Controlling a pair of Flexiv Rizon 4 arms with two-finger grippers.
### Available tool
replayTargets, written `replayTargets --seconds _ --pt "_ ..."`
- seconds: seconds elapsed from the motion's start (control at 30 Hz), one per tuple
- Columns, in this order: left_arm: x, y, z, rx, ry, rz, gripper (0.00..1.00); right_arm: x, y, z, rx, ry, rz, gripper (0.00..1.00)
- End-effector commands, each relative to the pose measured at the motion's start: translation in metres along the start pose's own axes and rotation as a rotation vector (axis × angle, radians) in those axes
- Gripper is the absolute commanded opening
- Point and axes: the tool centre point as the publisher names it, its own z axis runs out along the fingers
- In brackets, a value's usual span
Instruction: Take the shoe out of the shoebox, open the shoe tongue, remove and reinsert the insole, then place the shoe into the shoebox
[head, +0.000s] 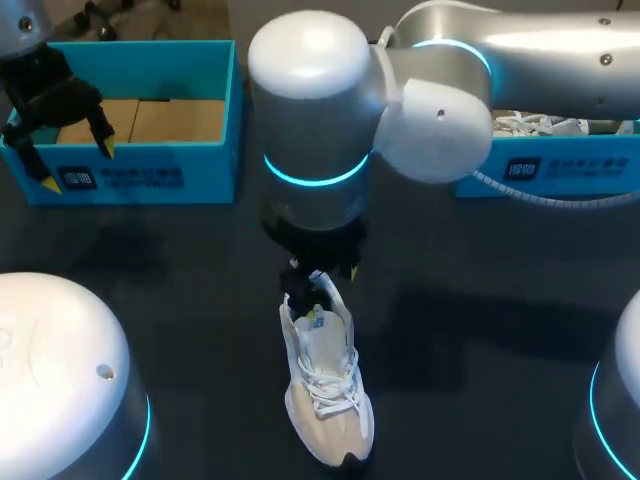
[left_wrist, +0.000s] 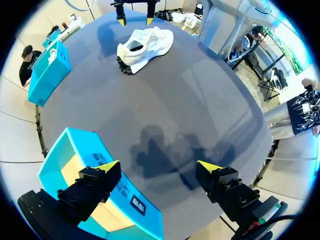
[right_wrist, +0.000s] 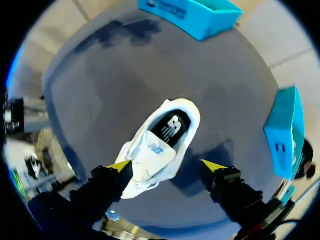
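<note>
A white sneaker lies on the dark table, toe toward the near edge. My right gripper hangs just above its heel opening. In the right wrist view that gripper is open, its fingers standing wide to either side of the sneaker with nothing held. The dark insole shows inside the shoe behind the white tongue. My left gripper is open over the front wall of the empty blue shoebox at the back left. From the left wrist view the gripper is empty and the sneaker lies far ahead.
A second blue box with a white sneaker inside stands at the back right, partly hidden by my right arm. The dark tabletop is bare around the sneaker.
</note>
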Motion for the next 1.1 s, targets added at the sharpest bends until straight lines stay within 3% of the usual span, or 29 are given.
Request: replayTargets --seconds 0.03,0.3,0.33,0.57,0.87,1.1 --pt "0.000 0.000 0.000 -0.001 0.003 0.001 1.00 -0.009 -0.001 -0.005 -0.082 0.167 -0.535 1.00" --pt "0.000 0.000 0.000 -0.001 0.003 0.001 1.00 -0.009 -0.001 -0.005 -0.082 0.167 -0.535 1.00" --pt "0.000 0.000 0.000 -0.001 0.003 0.001 1.00 -0.008 0.005 -0.004 -0.028 0.129 -0.570 1.00" --pt "0.000 0.000 0.000 -0.001 0.003 0.001 1.00 -0.007 0.037 0.007 0.002 0.011 -0.670 1.00" --pt "0.000 0.000 0.000 -0.001 0.003 0.001 1.00 -0.011 0.054 0.017 -0.028 -0.075 -0.761 1.00" --pt "0.000 0.000 0.000 -0.001 0.003 0.001 1.00 -0.019 0.063 0.030 -0.015 -0.076 -0.800 1.00"
